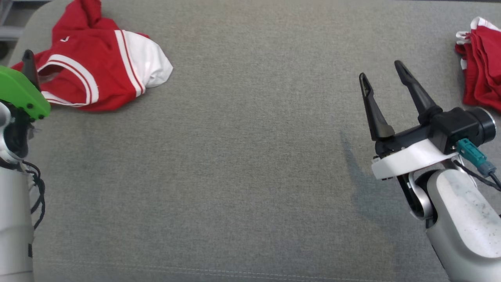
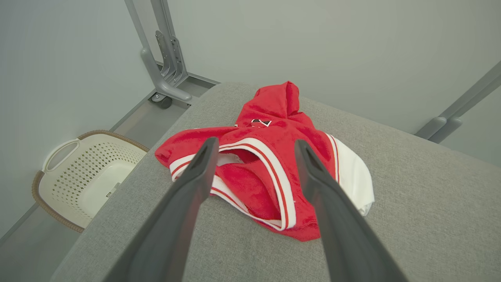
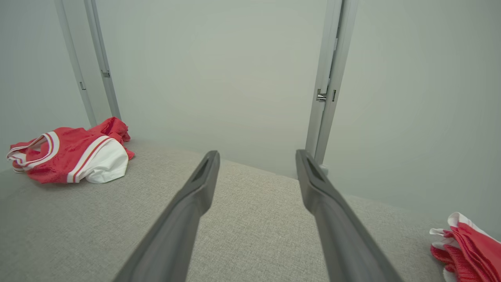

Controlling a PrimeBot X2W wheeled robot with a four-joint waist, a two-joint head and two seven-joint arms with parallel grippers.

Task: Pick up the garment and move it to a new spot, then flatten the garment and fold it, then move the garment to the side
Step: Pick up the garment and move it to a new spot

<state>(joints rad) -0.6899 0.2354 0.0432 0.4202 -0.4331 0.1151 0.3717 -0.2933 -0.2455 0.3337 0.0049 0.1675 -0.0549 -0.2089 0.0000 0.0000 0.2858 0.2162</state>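
You see the garment (image 1: 98, 66), red with white bands, crumpled at the far left corner of the grey table (image 1: 250, 176). Its near edge is partly hidden behind the green cover (image 1: 19, 94) on the left arm. The left gripper (image 2: 256, 144) is spread wide and empty, pointing at the garment; the tips do not touch it. In the head view, all but one fingertip sits behind the cover. The right gripper (image 1: 381, 70) is also spread and empty, over bare table well to the right. The frame's right edge cuts off a second red pile (image 1: 481, 66). A basket (image 2: 78, 176) stands on the floor beside the table.
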